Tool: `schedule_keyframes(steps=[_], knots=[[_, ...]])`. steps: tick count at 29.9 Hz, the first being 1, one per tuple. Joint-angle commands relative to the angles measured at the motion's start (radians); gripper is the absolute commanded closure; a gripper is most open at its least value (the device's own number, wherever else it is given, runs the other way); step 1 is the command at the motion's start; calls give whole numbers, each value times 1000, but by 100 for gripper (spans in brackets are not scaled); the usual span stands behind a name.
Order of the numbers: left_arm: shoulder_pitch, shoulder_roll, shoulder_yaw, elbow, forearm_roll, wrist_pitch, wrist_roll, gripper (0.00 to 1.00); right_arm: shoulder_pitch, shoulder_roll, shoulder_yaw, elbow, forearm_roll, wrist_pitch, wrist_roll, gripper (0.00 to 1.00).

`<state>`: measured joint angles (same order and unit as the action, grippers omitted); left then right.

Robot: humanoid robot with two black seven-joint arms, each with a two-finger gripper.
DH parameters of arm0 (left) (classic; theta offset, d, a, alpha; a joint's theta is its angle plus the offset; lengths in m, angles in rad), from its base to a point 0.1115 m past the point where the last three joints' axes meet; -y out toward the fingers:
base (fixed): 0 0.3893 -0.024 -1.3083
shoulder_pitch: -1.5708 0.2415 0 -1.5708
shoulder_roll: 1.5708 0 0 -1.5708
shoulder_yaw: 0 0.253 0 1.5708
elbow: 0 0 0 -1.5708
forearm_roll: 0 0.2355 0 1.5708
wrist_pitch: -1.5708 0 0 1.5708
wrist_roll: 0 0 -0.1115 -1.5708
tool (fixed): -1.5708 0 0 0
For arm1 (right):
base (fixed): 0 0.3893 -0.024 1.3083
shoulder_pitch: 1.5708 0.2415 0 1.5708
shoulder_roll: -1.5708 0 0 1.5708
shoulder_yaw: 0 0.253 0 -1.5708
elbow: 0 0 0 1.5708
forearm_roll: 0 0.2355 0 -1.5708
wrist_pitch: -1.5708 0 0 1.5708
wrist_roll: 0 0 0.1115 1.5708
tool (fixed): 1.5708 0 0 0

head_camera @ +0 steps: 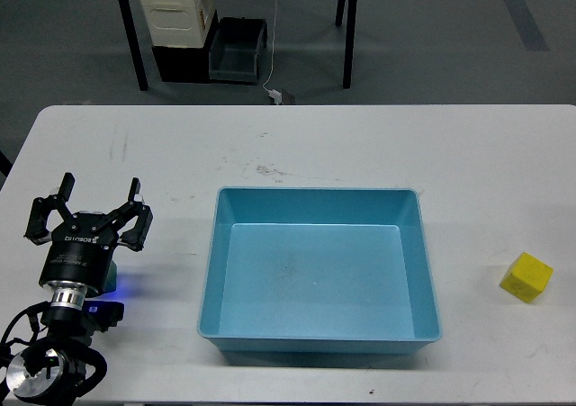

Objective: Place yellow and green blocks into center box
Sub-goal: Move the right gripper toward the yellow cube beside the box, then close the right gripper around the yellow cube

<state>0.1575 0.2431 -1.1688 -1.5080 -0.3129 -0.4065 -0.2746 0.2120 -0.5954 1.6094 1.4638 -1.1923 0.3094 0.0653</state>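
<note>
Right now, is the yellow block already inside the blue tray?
No. The yellow block sits on the table, to the right of the blue tray, which holds nothing.

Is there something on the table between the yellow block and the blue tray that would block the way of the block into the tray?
Nothing visible does. The yellow block sits on bare white table to the right of the light-blue tray, apart from it. Only the tray's own right wall lies between them, so the block must be lifted over its rim.
</note>
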Motion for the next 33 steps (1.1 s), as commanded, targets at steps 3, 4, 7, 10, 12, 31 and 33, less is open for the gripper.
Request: schedule_keyframes(steps=[3,4,7,10,12,31,33], knots=[[-3,-1,-2,2,-2,-2,0,0,148,-153,-270,-89,-318,17,343,0],[-4,-1,-2,3,-2,-2,0,0,176,-170,-313,-103,-358,17,423,0],[-7,-1,-2,11,-2,-2,-2,0,231,-233,-448,-106,-430,19,423,0],[-7,-1,-2,11,-2,-2,-11,0,265,-392,-607,-96,-466,20,423,1],[-7,-1,0,11,-2,-2,-24,0,314,-492,-737,-68,-506,22,423,1],[-10,-15,0,32,-2,-2,-41,0,656,-532,-1378,-23,-989,22,423,1],[-10,-13,0,32,-2,-2,-43,0,656,-517,-1379,-25,-989,22,423,1]])
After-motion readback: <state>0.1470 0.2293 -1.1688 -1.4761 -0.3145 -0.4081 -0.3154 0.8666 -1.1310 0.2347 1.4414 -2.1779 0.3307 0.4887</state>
